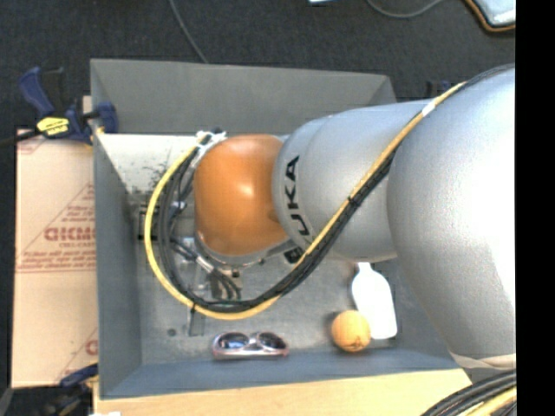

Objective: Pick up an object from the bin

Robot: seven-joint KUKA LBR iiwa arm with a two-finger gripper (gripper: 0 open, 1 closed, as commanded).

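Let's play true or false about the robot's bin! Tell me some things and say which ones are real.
1. An orange ball lies on the floor of the bin. True.
2. The sunglasses lie to the right of the ball in the picture. False: they lie to its left, by the same lower wall.
3. A white bottle lies right beside the ball. True.
4. The cover on the arm is blue. False: it is orange.
5. The ball sits on top of the sunglasses. False: they lie apart, with bare bin floor between them.
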